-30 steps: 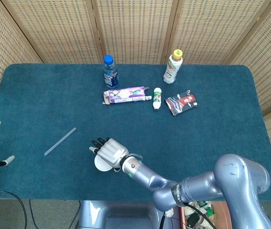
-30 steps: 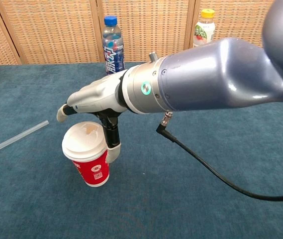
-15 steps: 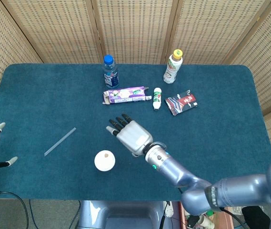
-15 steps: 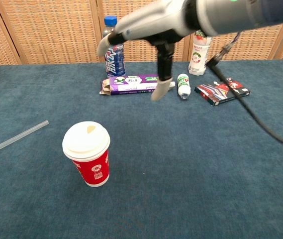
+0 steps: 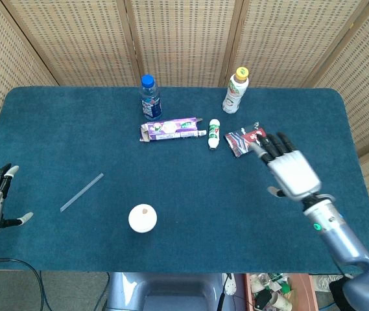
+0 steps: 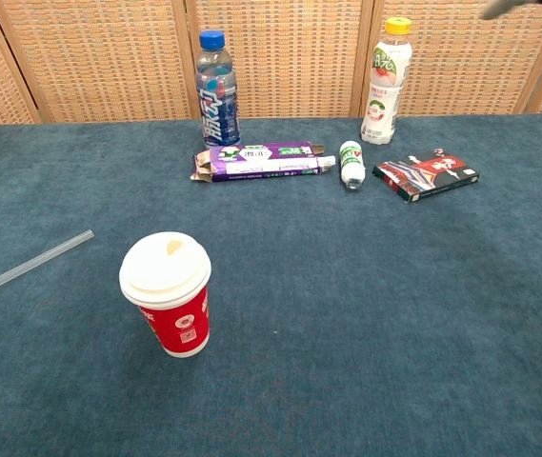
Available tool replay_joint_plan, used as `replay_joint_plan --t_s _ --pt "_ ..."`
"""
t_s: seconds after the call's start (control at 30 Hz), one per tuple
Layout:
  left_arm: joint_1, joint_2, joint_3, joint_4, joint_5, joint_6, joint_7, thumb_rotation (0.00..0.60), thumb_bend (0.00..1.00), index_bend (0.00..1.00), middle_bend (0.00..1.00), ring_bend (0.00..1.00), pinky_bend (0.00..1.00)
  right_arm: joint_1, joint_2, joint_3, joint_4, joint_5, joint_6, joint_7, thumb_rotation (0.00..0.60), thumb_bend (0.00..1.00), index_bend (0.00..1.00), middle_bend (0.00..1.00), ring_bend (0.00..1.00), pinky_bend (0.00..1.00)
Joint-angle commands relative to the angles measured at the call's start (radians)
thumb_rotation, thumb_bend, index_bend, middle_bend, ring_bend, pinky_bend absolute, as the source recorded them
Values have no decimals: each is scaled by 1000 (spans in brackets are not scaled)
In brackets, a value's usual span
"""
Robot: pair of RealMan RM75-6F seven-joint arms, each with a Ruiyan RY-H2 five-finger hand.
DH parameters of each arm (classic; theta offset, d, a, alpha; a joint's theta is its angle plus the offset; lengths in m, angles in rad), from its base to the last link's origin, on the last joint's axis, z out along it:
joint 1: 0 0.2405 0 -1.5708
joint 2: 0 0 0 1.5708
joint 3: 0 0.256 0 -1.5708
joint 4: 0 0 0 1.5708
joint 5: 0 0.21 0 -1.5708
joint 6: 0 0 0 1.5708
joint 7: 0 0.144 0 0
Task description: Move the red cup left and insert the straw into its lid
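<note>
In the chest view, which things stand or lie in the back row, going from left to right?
Blue-capped plastic bottle → purple flat carton → small white bottle lying down → yellow-capped white bottle → red and black packet.

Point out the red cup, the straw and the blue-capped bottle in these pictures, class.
red cup (image 6: 179,327), chest view, on its red paper wall.
straw (image 5: 82,192), head view, on the middle of its length.
blue-capped bottle (image 6: 217,100), chest view, on its label.
</note>
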Motion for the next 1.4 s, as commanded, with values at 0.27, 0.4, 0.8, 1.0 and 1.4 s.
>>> replay_joint_plan --t_s 0.27,0.4,0.8,1.0,1.4 --pt "-86 -17 -42 -46 -96 -118 65 600 56 0 0 0 0 -398 -205 -49 477 -170 317 298 600 0 0 0 0 0" --pt "-116 -31 -61 -72 -153 -146 110 600 56 0 0 0 0 -462 -235 -44 501 -184 347 340 600 0 0 0 0 0" --pt "-313 -168 -175 -84 -528 -216 377 600 56 269 0 0 0 -544 -208 7 391 -250 405 387 600 0 0 0 0 0" --pt "-421 -275 -220 18 -765 -196 511 600 56 372 0 0 0 -562 -199 33 403 -251 378 403 600 0 0 0 0 0" --pt "-560 -457 -246 271 -994 -192 653 600 182 417 0 0 0 -585 -192 79 421 -256 320 444 600 0 0 0 0 0"
